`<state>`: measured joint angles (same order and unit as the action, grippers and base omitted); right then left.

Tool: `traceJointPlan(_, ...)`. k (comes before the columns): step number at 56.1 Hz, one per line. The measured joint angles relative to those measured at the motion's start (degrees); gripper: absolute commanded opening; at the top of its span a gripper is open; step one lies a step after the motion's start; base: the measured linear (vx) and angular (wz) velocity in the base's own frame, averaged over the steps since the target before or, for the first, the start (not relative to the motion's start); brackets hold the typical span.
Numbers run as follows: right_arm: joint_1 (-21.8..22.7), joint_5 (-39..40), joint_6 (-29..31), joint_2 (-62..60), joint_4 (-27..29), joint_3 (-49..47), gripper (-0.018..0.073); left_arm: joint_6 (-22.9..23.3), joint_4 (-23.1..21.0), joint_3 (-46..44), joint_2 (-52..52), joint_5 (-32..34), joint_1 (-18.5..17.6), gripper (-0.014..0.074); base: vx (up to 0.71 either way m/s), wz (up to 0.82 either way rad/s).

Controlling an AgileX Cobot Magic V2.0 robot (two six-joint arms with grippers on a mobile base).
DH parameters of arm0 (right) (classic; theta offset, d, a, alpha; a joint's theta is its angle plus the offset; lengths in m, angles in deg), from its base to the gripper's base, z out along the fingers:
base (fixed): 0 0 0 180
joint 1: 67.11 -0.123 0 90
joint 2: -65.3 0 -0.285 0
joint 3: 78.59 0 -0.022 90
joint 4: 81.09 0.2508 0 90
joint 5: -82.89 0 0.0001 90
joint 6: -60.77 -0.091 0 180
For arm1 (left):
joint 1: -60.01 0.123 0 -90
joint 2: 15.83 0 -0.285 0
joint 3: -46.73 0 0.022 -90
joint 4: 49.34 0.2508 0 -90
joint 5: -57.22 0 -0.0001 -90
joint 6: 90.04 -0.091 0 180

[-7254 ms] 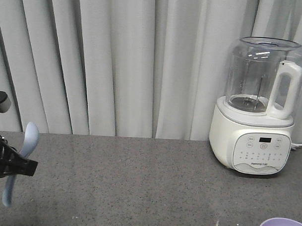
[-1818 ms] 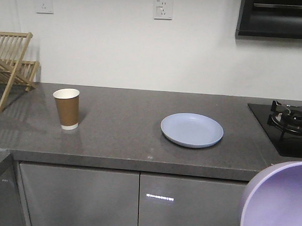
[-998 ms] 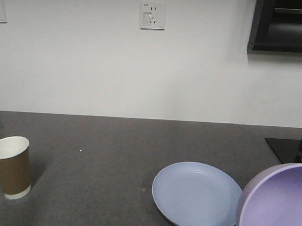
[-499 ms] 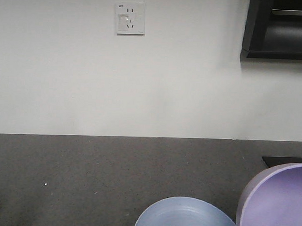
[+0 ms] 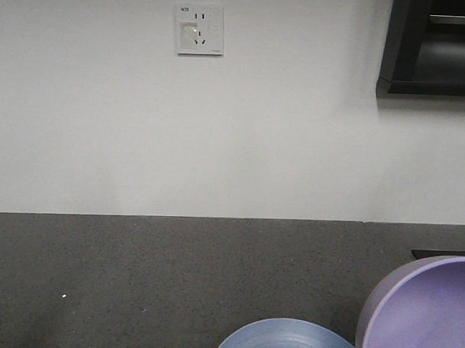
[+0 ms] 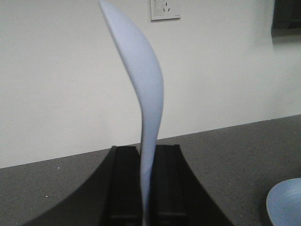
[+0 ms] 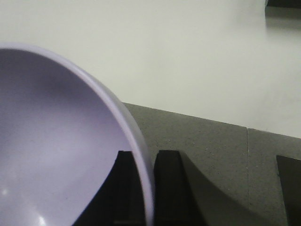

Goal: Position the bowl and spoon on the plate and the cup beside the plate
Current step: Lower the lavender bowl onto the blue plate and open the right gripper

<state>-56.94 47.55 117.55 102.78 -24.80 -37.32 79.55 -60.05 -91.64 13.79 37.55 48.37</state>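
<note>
Spoon (image 6: 149, 94) is pinched upright in the closed left gripper (image 6: 146, 153) at bottom centre, probably for laying down last. Plate (image 5: 288, 338) is cut off by the bottom edge. Bowl (image 5: 420, 318), lower right, is clamped by its rim in the right gripper (image 7: 145, 157), tilted, apparently for lowering onto the plate. No cup is seen.

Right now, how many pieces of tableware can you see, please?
3: the spoon upright in the left gripper, the bowl in the right gripper, the plate on the counter. More may sit off-frame.
</note>
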Motion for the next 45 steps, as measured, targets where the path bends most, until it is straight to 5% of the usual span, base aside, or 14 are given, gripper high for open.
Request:
traceJointPlan(22, -0.54, -0.06, 0.00, 0.00, 0.07, 0.00, -0.0008, -0.02, 0.00, 0.00, 0.00, 1.39, 0.00, -0.0006, 0.00, 0.00)
traceJointPlan(29, -5.73, 1.73, -6.88, 3.70, -0.13, 0.00, -0.0008, -0.02, 0.00, 0.00, 0.00, 1.33, 0.00, -0.0006, 0.00, 0.00)
traceJointPlan(45, -6.43, -10.01, -24.81, 27.65, -15.98, -10.35, -0.0008, -0.02, 0.00, 0.00, 0.00, -3.65, 0.00, -0.0006, 0.00, 0.00)
